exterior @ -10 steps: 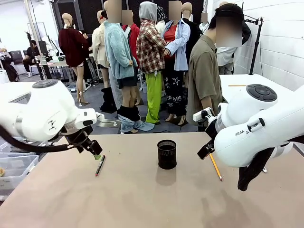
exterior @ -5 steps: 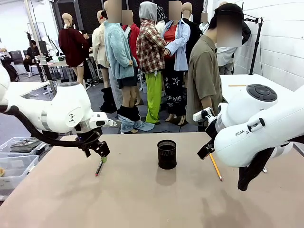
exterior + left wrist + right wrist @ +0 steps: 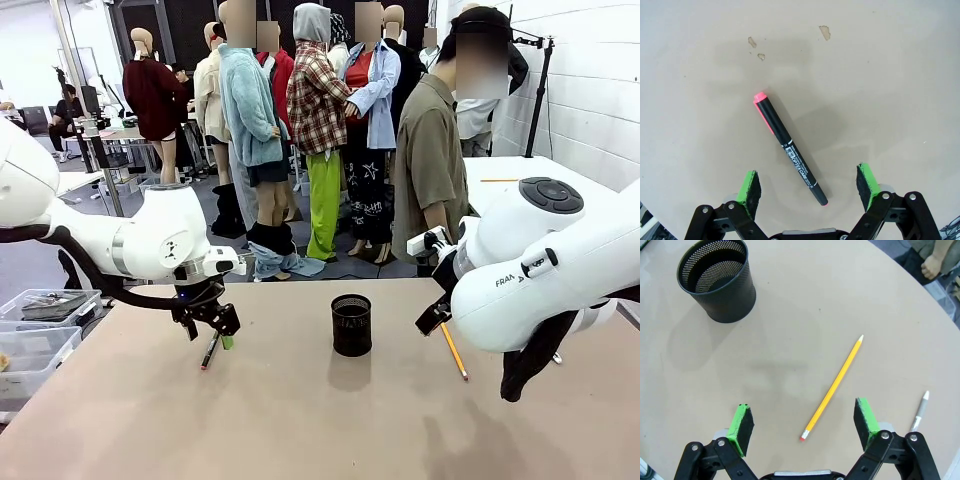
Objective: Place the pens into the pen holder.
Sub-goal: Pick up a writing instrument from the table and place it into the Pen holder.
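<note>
Black marker (image 3: pixel 789 150): we see it lying flat on the desk (image 3: pixel 300 420), well to the left of the pen holder (image 3: pixel 351 338), its pink end pointing away from the wrist camera.
Left hand (image 3: pixel 808 179): over the last second it has slid rightward and lower. It now hangs just above the marker, opened wide, with the marker's near end inside the gap and nothing gripped.
Right hand (image 3: pixel 802 415): unmoved through the same second, spread open and empty above the orange pencil (image 3: pixel 834 389). A silvery-grey pen (image 3: pixel 920 410) lies nearby on the desk.
Pen holder: upright at mid-desk, and we see no pen in it.
Meaning: we judge the approach nearly finished. The marker lies slantwise to the opening, so a clean grip calls for a final drop and perhaps a small wrist turn.
</note>
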`<state>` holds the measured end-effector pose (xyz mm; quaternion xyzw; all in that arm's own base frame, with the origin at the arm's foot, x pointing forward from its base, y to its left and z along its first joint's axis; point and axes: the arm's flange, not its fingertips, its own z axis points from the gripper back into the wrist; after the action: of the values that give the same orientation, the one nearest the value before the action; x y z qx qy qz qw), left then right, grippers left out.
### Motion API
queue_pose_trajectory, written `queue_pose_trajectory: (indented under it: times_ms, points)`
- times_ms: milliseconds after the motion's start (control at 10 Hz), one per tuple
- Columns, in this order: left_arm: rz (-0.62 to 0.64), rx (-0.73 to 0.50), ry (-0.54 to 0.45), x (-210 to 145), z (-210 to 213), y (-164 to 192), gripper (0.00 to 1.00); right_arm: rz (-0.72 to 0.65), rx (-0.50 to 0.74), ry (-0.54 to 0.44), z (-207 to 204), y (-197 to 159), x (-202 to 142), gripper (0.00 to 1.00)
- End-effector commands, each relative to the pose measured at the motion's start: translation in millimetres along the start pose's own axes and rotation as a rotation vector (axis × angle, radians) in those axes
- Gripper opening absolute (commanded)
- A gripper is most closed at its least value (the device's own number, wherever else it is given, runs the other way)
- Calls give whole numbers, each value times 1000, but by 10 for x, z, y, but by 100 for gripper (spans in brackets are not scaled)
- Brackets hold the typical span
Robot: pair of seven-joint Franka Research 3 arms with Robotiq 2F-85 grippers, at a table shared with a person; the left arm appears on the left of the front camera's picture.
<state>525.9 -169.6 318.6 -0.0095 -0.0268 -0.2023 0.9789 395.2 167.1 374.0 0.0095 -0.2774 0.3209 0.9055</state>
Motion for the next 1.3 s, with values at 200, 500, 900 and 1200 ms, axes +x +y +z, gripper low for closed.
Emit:
queue_pose_trajectory:
  times_ms: [200,500,900,1200]
  points:
    - [35,23,47,55,-46,13,45,0,1,1,-3,2,-3,100]
    - [59,46,80,64,-134,12,0,0,1,1,-3,2,-3,100]
    - [34,44,70,4,-121,-28,0,0,1,1,-3,2,-3,100]
    - [-69,-17,-73,-243,191,-67,0,0,1,1,-3,2,-3,100]
